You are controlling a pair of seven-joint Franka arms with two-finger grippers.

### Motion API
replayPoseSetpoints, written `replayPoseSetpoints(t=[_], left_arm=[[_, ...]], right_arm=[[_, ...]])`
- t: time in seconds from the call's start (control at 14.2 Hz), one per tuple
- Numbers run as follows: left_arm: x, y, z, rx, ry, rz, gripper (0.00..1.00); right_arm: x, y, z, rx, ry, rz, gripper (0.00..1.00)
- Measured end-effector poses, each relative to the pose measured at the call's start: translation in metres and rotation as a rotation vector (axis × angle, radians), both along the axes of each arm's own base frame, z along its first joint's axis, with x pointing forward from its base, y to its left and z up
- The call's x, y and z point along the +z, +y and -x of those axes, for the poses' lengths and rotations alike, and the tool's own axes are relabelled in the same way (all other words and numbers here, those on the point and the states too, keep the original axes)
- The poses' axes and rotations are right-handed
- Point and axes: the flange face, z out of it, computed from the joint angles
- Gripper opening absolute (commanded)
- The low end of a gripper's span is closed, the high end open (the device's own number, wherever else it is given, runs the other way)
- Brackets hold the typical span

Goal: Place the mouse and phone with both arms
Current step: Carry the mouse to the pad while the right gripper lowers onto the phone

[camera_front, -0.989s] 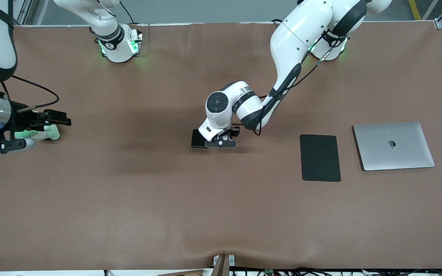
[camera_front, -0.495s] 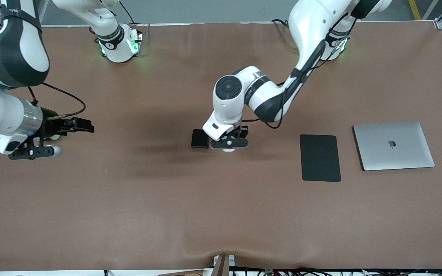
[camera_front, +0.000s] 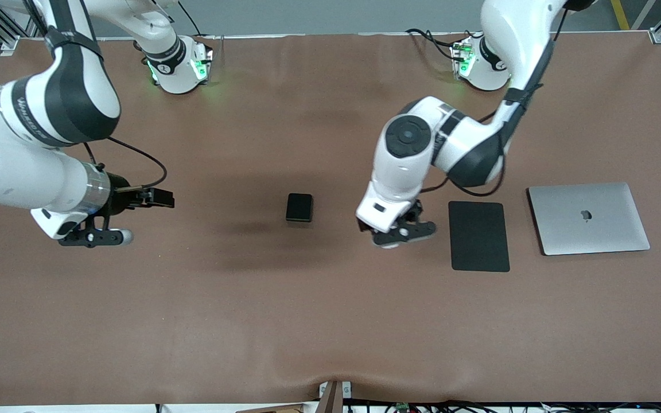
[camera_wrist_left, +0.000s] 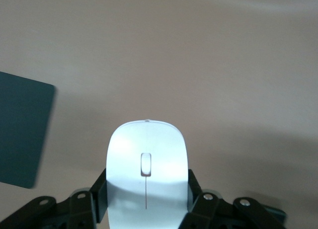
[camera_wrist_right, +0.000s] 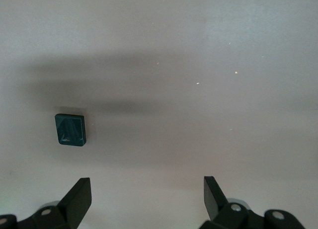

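Note:
My left gripper (camera_front: 402, 232) is shut on the white mouse (camera_wrist_left: 147, 172), its fingers pressed against both sides; it hangs over the bare table between the phone and the mouse pad. In the front view only a white sliver of the mouse (camera_front: 386, 243) shows under the hand. The small black phone (camera_front: 299, 207) lies flat on the table's middle and also shows in the right wrist view (camera_wrist_right: 70, 129). My right gripper (camera_front: 92, 236) is open and empty over the table toward the right arm's end, well apart from the phone; its jaws (camera_wrist_right: 147, 191) stand wide.
A flat black mouse pad (camera_front: 478, 235) lies toward the left arm's end, with a closed silver laptop (camera_front: 588, 218) beside it. The pad's corner shows in the left wrist view (camera_wrist_left: 22, 132). The brown table cover (camera_front: 307, 321) is wrinkled at its near edge.
My left gripper has carried the mouse from beside the phone toward the mouse pad. My right arm has swung in from the table's end toward the phone. The phone has not moved.

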Motion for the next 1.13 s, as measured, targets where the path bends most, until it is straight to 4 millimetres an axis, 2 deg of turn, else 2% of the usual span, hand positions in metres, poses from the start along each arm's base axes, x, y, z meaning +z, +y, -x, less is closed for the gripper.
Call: replayPoseSetpoints(t=[0.21,0.57,0.85,0.99,1.13], left_arm=[[0.003,0.061,-0.030,-0.009,0.028,-0.006,0.00],[-0.011,0.127,-0.048,-0.110,0.073,-0.041,0.00],[-0.022,0.193,-0.042,-0.287,0.133,-0.079,0.00],[-0.030,0.221,-0.034,-0.372,0.166,-0.089,0.00],[-0.045,0.242,-0.023,-0.426,0.183,-0.085,0.00]], right_arm=[[-0.015,0.019,-0.002,-0.009,0.011,-0.003,1.00],[-0.044,0.055,-0.002,-0.027,0.022,-0.012,1.00],[-0.076,0.107,0.008,-0.044,0.018,0.006,1.00],[-0.095,0.131,0.015,-0.043,0.001,0.010,1.00],[-0.117,0.146,0.022,-0.032,0.001,0.017,1.00]])
